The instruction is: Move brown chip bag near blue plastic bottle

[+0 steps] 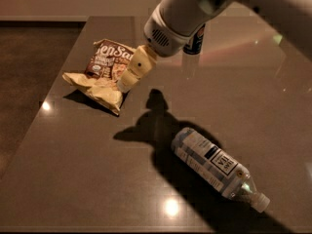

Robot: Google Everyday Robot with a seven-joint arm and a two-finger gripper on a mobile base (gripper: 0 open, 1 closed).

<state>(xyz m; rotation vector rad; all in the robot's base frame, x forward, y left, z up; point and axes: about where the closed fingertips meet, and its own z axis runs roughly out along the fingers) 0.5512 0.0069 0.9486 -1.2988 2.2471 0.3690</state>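
Note:
The brown chip bag (101, 71) lies on the dark table (73, 169) at the upper left, dark brown top with white lettering, cream-yellow lower part. The blue plastic bottle (217, 167) lies on its side at the lower right, white cap pointing lower right. My gripper (127, 78) reaches in from the upper right, its cream fingers over the bag's right edge. The arm's white body covers part of the table behind it.
A small dark blue can (196, 39) stands upright at the back, partly hidden behind the arm. The table's left edge (44, 99) runs close to the bag, with dark floor beyond.

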